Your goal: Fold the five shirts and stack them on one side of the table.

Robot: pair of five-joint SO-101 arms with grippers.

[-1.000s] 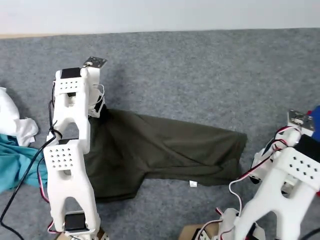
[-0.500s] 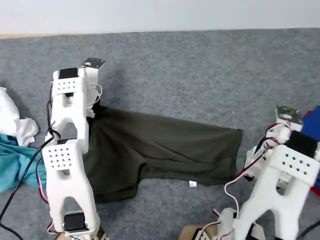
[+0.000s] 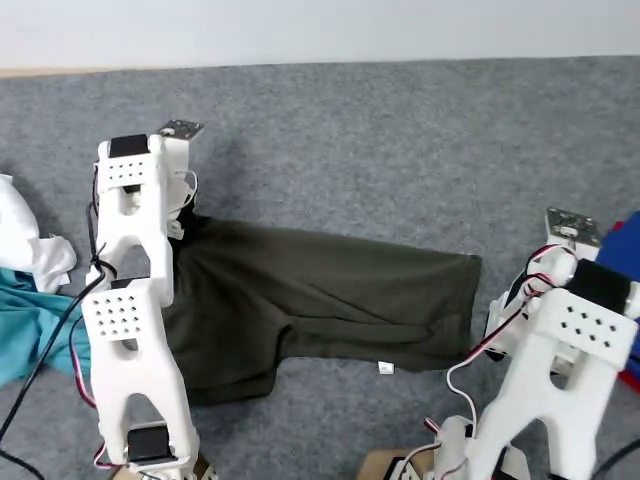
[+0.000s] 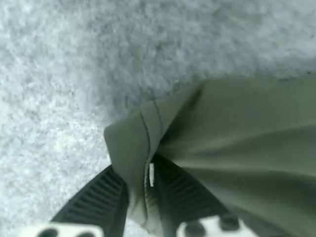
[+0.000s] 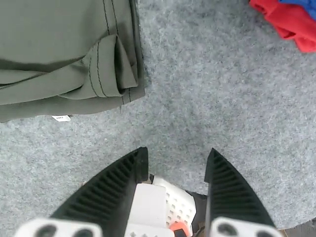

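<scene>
Olive cloth is pinched in the left claw, whose jaws are closed tight on a bunched corner of the olive shirt. The right claw hangs spread wide with nothing in it, over bare felt near the shirt's other end. Between the two, the shirt lies stretched in a long, creased band across the grey tabletop. One flap is doubled over and a sleeve pokes toward the arms' bases, so I judge this fold only half made. No finished stack is visible.

Out at the sides lie a white shirt and a teal shirt, crumpled together by the left arm. A red shirt and a blue shirt lie by the right arm. All four look unfolded. They crowd both ends of the tabletop, which may hamper stacking.
</scene>
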